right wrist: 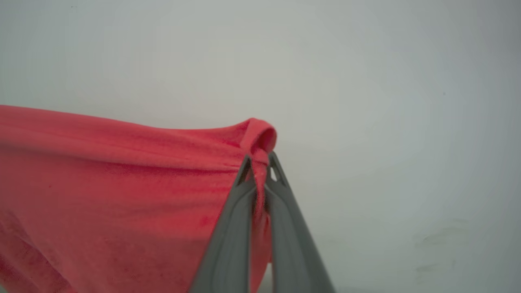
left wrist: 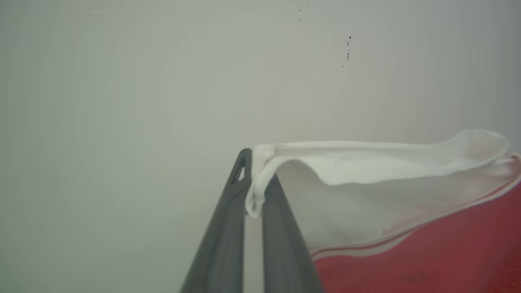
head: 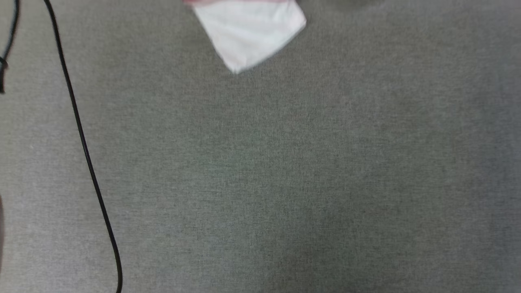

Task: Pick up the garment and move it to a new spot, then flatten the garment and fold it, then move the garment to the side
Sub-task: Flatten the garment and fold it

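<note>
L gripper (left wrist: 254,179) was clenched on the garment (head: 248,32), pinching a rolled bit of the white sleeve hem (left wrist: 366,160) between its two dark fingers. R gripper (right wrist: 259,162) was clenched too, on a small fold of the red body (right wrist: 101,183), w/ cloth bunched above the tips.

The shirt hung lifted between both grippers. In the wrist views it sagged away from each pinch against a pale blank background. In the head view just one white sleeve corner showed at the top edge, above a grey cloth surface (head: 285,183); can't tell if it touched. A black cable (head: 81,134) ran down the left side, well apart from the sleeve.

Handling, as a judgement: light, soft, limp jersey knit w/ no stiffness, so it drapes and swings and won't hold a shape. It looked a bit stretchy, and thin pinches like these could slip if tugged hard. Not fragile.

Best holds prob. at hems, seams or shoulder corners, where the cloth is doubled; two points well apart keep it spread for laying flat. The L grip looked shallow, the one more likely to let go.
</note>
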You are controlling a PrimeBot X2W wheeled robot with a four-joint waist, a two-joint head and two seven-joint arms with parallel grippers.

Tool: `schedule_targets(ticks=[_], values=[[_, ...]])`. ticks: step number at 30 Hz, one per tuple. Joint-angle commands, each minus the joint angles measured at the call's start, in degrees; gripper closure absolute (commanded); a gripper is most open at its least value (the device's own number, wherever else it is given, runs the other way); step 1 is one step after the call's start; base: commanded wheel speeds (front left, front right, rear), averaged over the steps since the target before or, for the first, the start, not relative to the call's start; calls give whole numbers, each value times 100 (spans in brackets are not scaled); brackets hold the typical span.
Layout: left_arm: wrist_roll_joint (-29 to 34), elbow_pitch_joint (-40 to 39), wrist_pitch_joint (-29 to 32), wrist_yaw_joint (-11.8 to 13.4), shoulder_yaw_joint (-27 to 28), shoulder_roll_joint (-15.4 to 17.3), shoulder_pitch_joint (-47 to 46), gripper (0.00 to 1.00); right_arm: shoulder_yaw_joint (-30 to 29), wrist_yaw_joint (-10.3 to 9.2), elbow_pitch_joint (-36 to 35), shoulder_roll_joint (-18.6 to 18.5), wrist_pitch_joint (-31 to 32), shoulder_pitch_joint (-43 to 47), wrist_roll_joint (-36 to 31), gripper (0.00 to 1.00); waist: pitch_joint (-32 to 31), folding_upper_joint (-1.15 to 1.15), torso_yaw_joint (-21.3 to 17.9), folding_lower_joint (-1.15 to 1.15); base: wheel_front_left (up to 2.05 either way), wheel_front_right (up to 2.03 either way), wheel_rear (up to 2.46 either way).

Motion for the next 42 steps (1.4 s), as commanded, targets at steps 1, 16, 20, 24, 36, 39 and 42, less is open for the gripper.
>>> schedule_targets(ticks=[1,16,20,24,36,39,42], values=[[-34,93,-12,27,20,102,-232,100,0,-14,57,-69,-33,-218,-29,100,271,0,-10,-1,0,0,0],[-752,845,-320,4,-416,-57,-407,100,537,-12,1351,228,-571,-799,119,100,1148,0,45,-1,0,0,0],[-1248,1000,-360,3,-862,-112,274,100,963,-12,2061,288,-761,-307,375,100,1013,0,86,-1,0,0,0],[-1594,991,-424,3,-1114,-115,905,100,1286,-11,2334,311,-919,223,647,100,743,0,102,-1,0,0,0],[-2293,190,-552,4,-795,-45,4074,100,2035,-13,1870,-257,-1175,2909,1838,100,-794,0,266,-1,0,0,0],[-2193,11,-554,10,-629,-68,4790,100,2116,-14,1709,-375,-1111,3487,2003,100,-1140,0,265,-1,0,0,0],[-2088,-163,-554,77,-616,-97,5464,100,2096,-14,1443,-452,-1085,4069,2173,100,-1442,0,283,-1,0,0,0]])
